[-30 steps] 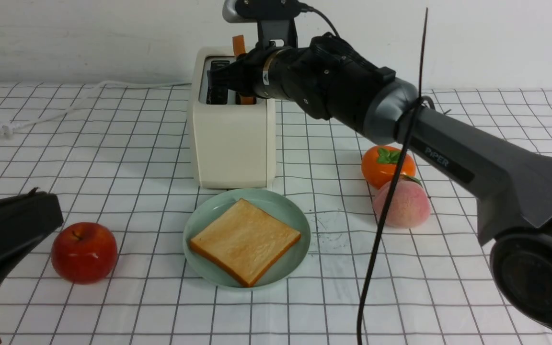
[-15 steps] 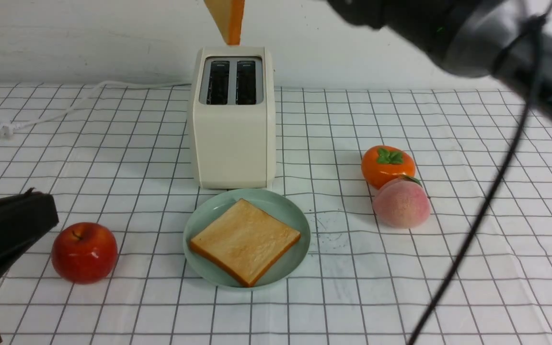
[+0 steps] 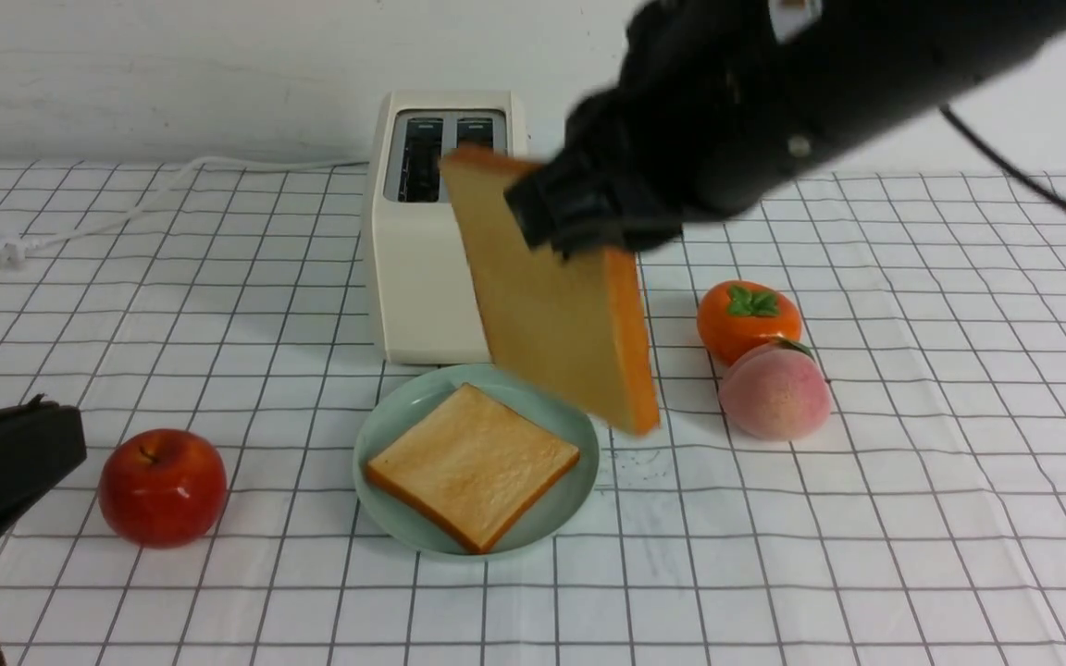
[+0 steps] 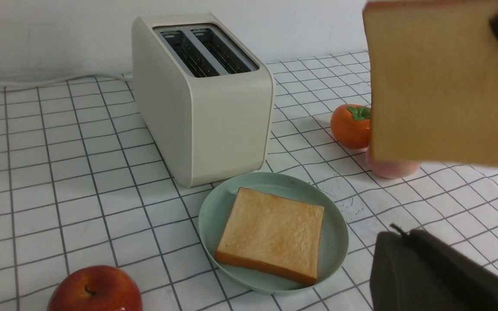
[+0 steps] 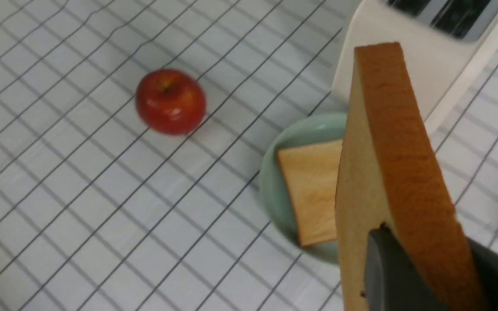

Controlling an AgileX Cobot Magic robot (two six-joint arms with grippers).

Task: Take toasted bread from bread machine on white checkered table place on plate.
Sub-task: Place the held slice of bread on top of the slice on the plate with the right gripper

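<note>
My right gripper is shut on one toasted bread slice and holds it upright and tilted in the air, in front of the bread machine and above the far right rim of the plate. The other slice lies flat on the plate. In the right wrist view the fingers clamp the held slice over the plate. Both toaster slots look empty. My left gripper is shut and empty, low at the left; in its own view it sits beside the plate.
A red apple sits left of the plate, close to my left gripper. An orange persimmon and a pink peach sit right of the plate. The toaster's white cord runs off to the far left. A wall stands behind.
My right gripper pulled the slice up out of the toaster's right slot, rose out of view, then came down and forward with it to above the plate. The left gripper shifted slightly down and to the left.
</note>
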